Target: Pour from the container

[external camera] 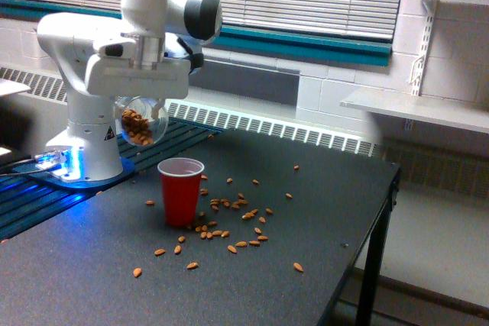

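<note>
The clear almond jar [140, 122] hangs tilted under the gripper [140, 98], above the bench's back-left part, up-left of the red cup [182, 191]. Fingers hidden by the hand body; grip unclear. Almonds [233, 223] lie scattered around the cup.

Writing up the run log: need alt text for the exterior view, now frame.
A white robot arm holds a small clear rounded container of brown almonds in the air, up and to the exterior view's left of an upright red plastic cup. Loose almonds lie scattered on the dark table around the cup.
</note>
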Motion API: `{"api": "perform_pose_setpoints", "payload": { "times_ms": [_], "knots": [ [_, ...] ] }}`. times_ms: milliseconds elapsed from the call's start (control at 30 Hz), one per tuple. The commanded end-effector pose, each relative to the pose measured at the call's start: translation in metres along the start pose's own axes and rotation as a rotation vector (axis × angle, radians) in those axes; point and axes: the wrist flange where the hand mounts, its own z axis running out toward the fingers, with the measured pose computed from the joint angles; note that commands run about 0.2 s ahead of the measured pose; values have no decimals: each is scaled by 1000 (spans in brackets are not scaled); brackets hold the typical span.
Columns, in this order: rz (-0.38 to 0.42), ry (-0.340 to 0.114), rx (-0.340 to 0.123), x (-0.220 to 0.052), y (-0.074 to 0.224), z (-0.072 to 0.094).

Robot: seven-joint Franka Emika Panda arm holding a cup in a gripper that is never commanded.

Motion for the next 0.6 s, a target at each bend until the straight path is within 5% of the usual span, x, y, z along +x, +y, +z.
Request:
{"api": "perform_pose_setpoints", "payload": {
  "times_ms": [33, 433, 600],
  "knots": [
    [105, -8, -7, 20, 23, 12],
    [312, -11, 9, 46, 46, 9],
    [301, -8, 18, 43, 43, 6]
  ]
}}
